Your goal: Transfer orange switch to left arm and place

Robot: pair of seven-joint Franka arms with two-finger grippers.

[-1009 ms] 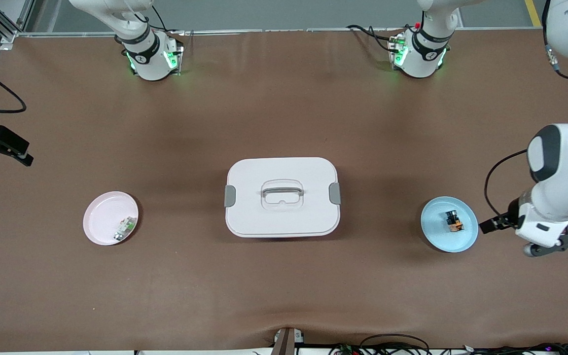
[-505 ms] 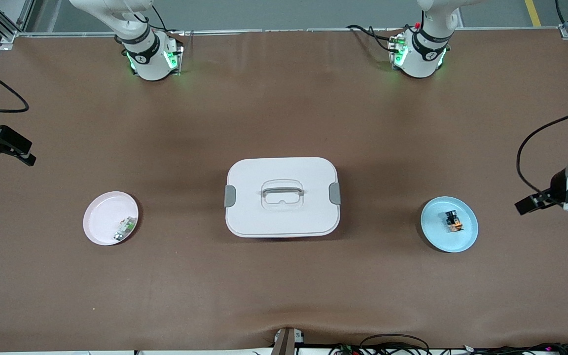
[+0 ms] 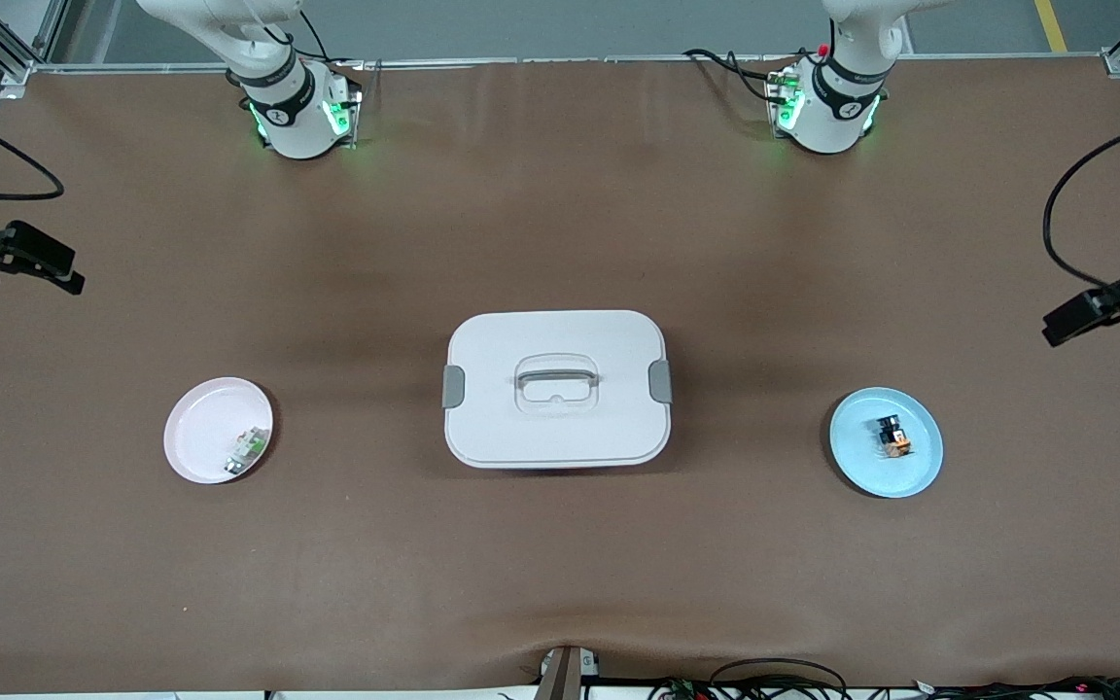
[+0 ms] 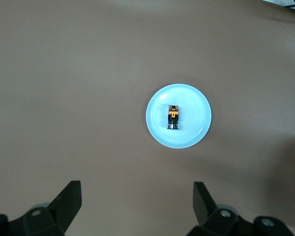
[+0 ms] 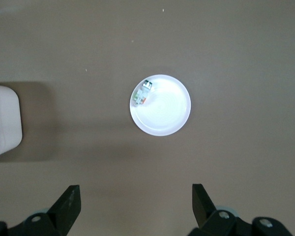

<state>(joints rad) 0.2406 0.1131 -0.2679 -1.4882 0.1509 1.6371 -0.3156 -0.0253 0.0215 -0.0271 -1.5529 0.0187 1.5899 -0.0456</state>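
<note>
On blue plate (image 3: 910, 476): orange switch (image 3: 892, 436), long axis front-to-back | left gripper (image 4: 136, 206), right gripper (image 5: 136, 206) wide

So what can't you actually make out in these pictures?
- Front view: both arms lie partly past its side edges.
- Orange switch on the blue plate: too small for detail.
- Green-and-white component on the pink plate: likewise.
- Box: lid hides the contents.
</note>
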